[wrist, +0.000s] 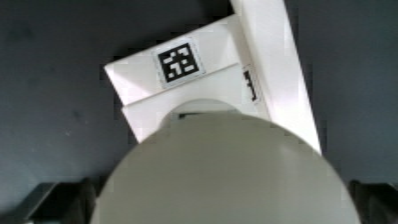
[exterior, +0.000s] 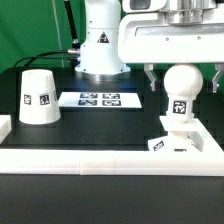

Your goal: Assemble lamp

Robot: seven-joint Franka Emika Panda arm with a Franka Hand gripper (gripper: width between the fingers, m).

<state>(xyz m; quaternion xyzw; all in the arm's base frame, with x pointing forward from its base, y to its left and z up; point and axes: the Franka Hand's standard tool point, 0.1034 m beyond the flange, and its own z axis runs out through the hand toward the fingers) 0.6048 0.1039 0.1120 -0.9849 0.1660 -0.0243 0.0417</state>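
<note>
Lamp assembly, partly done. The square base (exterior: 176, 143) sits on the black surface (exterior: 70, 135), pushed against a white wall (exterior: 90, 162) that edges the surface. The bulb (exterior: 180, 98) stands upright on top of the base, ball end up. The gripper (exterior: 182, 77) hangs over the bulb with its fingers (exterior: 149, 75) spread, one on each side of the ball and apparently not touching it.

The cone-shaped shade (exterior: 39, 97) is not yet fitted. It stands well apart from the base, beside the marker board (exterior: 100, 99), so it looks like the main step left.

Whether the bulb is fully seated in the base cannot be seen. In the wrist view the bulb (wrist: 214, 165) is a blur hiding most of the base (wrist: 175, 66). The arm's upper part is cut off.
</note>
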